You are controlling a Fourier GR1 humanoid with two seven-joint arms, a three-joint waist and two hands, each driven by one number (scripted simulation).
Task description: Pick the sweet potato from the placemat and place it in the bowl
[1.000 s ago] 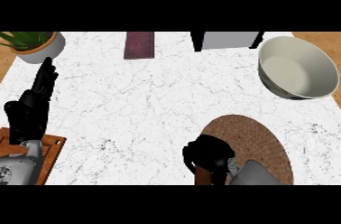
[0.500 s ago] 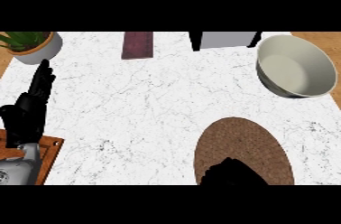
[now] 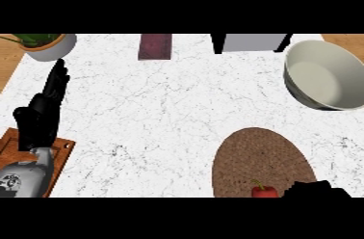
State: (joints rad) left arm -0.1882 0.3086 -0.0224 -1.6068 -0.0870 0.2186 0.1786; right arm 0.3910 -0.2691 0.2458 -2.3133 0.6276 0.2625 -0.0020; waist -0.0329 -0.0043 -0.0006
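Reach low to the six-o'clock rim of the placemat [image 3: 259, 158], where a small red, green-stemmed item [image 3: 264, 191] sits (hardly a sweet potato). Right hand [image 3: 313, 189]: fingers unreadable. Left hand [image 3: 41, 112] resting, fingers straight. Bowl [image 3: 327, 81] at two o'clock.

One head view looks steeply down on the marble counter [image 3: 163, 112], forearms entering from the lower edge.
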